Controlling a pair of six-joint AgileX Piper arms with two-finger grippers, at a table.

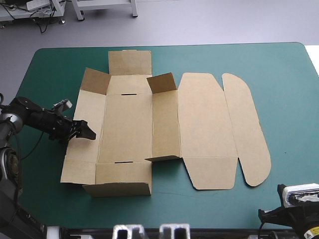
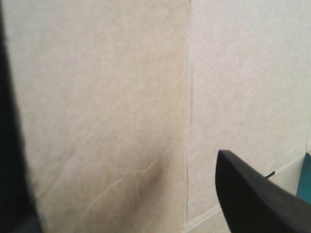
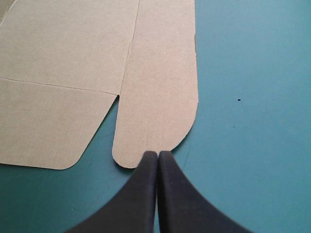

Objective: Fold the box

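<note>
Ideally the left gripper [image 1: 84, 132], its fingers [image 2: 252, 194] spread wide at the left panel of the box [image 1: 129, 124], raises that panel along its crease without shoving the sheet, which lies mid-table [image 1: 279, 64]. That arm reaches in low from the left. The right gripper [image 3: 158, 162], fingers pressed together, sits by the lid's near tip.

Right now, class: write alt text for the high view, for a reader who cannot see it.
A cut brown box sheet lies unfolded on the teal-green table, mostly flat, a few flaps raised at its left part. The left gripper reaches its left edge; the right gripper sits near the table's near right corner, clear of it.
</note>
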